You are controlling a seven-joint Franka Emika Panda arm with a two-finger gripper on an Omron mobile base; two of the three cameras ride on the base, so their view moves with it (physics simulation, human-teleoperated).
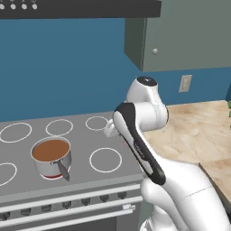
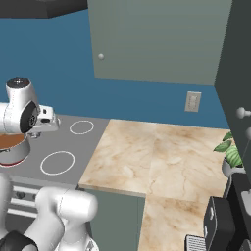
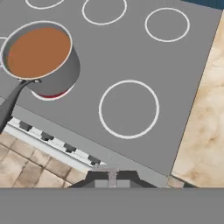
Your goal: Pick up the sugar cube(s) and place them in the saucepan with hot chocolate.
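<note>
A: Where's the saucepan with hot chocolate (image 1: 52,157)?

B: On a front burner of the grey stovetop (image 1: 81,149), brown liquid inside, red glow at its base, dark handle pointing toward the stove's front edge.

A: And the arm?

B: Elbow bent high, hand held above the stove's right part, to the right of the pan, camera looking down. The gripper (image 3: 112,178) is closed, fingers together on a sugar cube.

A: What's around?

B: White burner rings (image 1: 105,159), one bare just right of the pan. A marble counter (image 2: 162,157) adjoins the stove; a potted plant (image 2: 231,156) sits at its far right
</note>
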